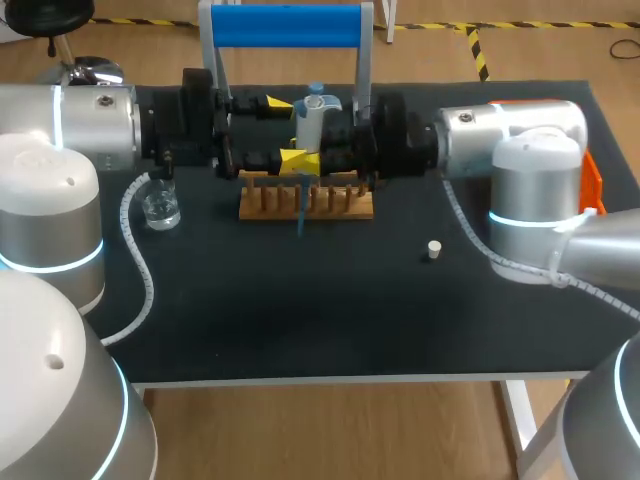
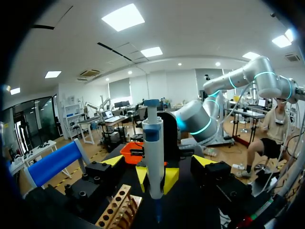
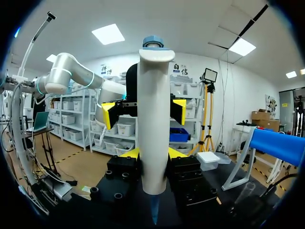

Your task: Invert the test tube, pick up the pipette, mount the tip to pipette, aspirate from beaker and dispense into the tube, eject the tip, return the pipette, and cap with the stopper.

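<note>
A white pipette (image 1: 315, 120) with a blue top stands upright above the wooden rack (image 1: 305, 203), and a blue tip (image 1: 300, 218) is mounted on its lower end. My right gripper (image 1: 318, 152) is shut on the pipette body (image 3: 153, 119), its yellow tips pressing from both sides. My left gripper (image 1: 285, 130) faces it from the other side, open wide, with its yellow tips standing clear of the pipette (image 2: 153, 157). Near my left arm stands the glass beaker (image 1: 160, 208) with clear liquid. The white stopper (image 1: 433, 249) lies on the mat to the right.
The blue-topped stand (image 1: 285, 27) rises just behind both grippers. The rack (image 2: 119, 205) with its row of holes sits under and beside the pipette tip (image 2: 158, 217). My right arm's white cable trails on the mat near the stopper.
</note>
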Available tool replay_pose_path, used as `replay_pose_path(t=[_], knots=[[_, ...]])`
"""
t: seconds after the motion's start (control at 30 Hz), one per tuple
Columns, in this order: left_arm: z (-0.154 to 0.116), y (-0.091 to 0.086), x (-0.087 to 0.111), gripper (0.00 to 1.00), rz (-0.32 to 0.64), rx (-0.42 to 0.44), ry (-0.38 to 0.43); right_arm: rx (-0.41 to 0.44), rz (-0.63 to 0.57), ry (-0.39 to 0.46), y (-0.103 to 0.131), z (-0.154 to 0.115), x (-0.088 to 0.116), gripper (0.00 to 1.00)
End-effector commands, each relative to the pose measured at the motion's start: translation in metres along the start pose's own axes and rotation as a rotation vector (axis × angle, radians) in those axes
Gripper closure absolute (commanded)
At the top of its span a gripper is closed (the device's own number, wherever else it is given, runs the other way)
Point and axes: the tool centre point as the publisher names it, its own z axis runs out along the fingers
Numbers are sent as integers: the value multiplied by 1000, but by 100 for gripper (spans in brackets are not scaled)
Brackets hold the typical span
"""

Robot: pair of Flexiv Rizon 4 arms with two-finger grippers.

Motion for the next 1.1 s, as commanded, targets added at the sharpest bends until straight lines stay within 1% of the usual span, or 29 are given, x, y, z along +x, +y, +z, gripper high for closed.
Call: replay_pose_path(t=[0.03,0.2,0.33,0.43,0.6,0.67,0.73,0.83,0.97,1.1], knots=[[1,0,0,0,1,0,-2,18,9,9,7,-44,4,100],[1,0,0,0,1,0,-2,43,19,24,12,-83,-1,100],[1,0,0,0,1,0,-2,61,1,32,18,-116,-4,100],[1,0,0,0,1,0,-2,92,-10,62,18,-140,-8,100],[1,0,0,0,1,0,-2,81,0,59,11,-180,-20,100],[1,0,0,0,1,0,-2,63,-2,61,11,-197,-22,100],[1,0,0,0,1,0,-2,66,-7,51,11,-212,-24,100],[1,0,0,0,1,0,-2,81,-23,35,15,-237,-27,100],[1,0,0,0,1,0,-2,96,-34,35,22,-263,-28,100],[1,0,0,0,1,0,-2,88,-36,39,29,-285,-30,100]])
